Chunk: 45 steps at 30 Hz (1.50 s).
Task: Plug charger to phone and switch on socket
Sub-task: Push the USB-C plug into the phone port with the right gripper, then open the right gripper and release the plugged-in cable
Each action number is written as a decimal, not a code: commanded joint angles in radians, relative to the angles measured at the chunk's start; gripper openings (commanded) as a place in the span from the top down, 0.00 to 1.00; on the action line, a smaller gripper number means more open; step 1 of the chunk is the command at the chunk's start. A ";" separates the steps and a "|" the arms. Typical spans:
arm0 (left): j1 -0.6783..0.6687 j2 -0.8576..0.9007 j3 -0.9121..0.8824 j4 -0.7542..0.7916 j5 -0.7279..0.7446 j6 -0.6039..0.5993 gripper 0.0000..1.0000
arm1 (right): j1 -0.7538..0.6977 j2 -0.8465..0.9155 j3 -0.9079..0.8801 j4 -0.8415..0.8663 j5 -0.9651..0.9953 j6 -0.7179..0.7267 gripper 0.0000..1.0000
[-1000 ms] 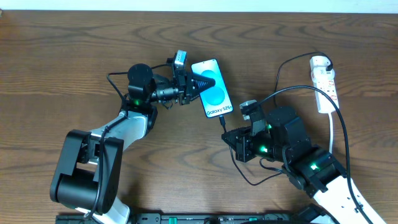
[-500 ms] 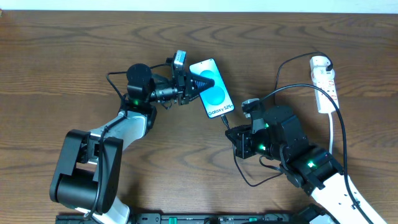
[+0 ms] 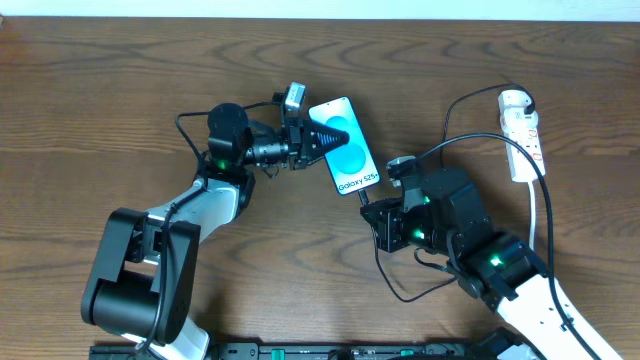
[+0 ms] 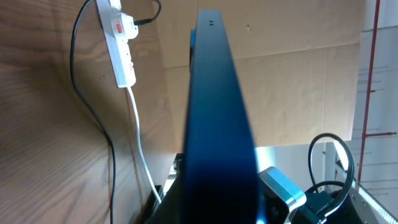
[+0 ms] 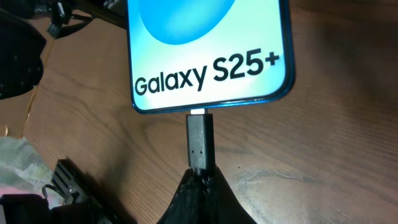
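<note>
Two items you hold: left gripper [image 3: 312, 139] clamps phone [image 3: 352, 162]; right gripper [image 5: 202, 182] pinches charger connector [image 5: 200, 140], tip at phone's port.

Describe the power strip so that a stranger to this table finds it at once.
On the wooden table, go to the far edge, right side. There lies the socket, long and narrow with a rounded end. Only it is white with red marks; neighbouring cables are thin.
</note>
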 commanded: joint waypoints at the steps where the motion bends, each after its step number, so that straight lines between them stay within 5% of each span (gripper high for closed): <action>1: -0.044 -0.010 0.018 0.012 0.130 0.019 0.93 | 0.003 0.019 0.010 0.076 0.047 -0.019 0.99; 15: -0.044 -0.010 0.018 0.016 0.190 0.053 0.93 | 0.003 0.019 0.011 0.269 0.080 -0.120 0.96; 21: -0.041 -0.010 0.018 0.015 0.152 0.181 0.93 | -0.039 -0.072 0.012 0.276 0.080 -0.151 0.61; 24: -0.041 -0.010 0.018 0.015 0.145 0.375 0.93 | -0.095 -0.201 0.012 0.277 0.118 -0.154 0.45; 33: -0.041 -0.010 0.018 0.015 0.142 0.698 0.93 | -0.161 -0.344 0.011 0.223 0.259 -0.149 0.32; 38: -0.041 -0.010 0.018 0.011 0.080 0.660 0.93 | -0.148 -0.228 0.011 0.127 0.105 -0.122 0.37; 45: -0.041 -0.010 0.018 0.011 -0.116 0.349 0.93 | -0.013 -0.112 0.011 0.058 0.037 -0.116 0.29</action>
